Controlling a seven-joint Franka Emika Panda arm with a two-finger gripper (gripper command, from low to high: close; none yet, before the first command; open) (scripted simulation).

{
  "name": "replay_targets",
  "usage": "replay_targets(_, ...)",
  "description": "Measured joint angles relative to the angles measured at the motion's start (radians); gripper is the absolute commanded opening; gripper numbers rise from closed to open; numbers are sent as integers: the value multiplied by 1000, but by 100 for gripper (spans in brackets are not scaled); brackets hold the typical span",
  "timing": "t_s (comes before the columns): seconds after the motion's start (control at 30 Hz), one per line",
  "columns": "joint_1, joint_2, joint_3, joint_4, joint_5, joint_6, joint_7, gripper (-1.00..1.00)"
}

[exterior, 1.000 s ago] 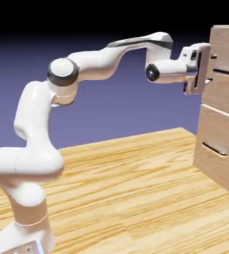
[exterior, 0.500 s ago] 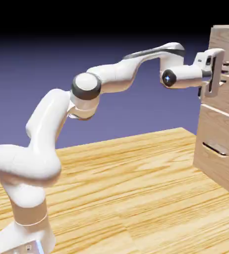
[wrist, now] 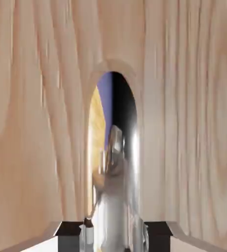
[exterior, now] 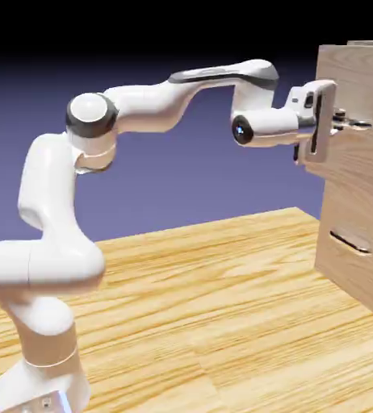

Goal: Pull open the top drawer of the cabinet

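Note:
The cabinet [exterior: 359, 266] of light wood stands at the exterior view's right. Its top drawer [exterior: 359, 81] juts out to the left, ahead of the lower front. My gripper [exterior: 353, 125] is level and shut on the top drawer's thin handle, with the white hand just left of the drawer front. In the hand view, the drawer's wood [wrist: 37, 123] fills the frame. The shiny bar handle [wrist: 120, 172] runs up from between my fingertips [wrist: 157, 236], and the gripper [wrist: 113, 238] is closed around it.
The lower drawer [exterior: 355, 250] with its own dark handle [exterior: 351, 241] sits flush below. The wooden plank table [exterior: 222, 306] stretches from the robot's base to the cabinet's foot. The arm arches high over it.
The gripper was open in front of the handle, then moved in and shut on it. Since then the hand has drawn back to the left and the top drawer front has come out with it.

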Motion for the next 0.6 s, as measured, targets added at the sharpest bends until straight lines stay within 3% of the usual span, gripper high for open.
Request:
replay_targets(0.4,79,-334,-239,-190,-42,-199,379,-100)
replay_targets(0.6,234,-236,-261,-335,-32,-183,238,-100)
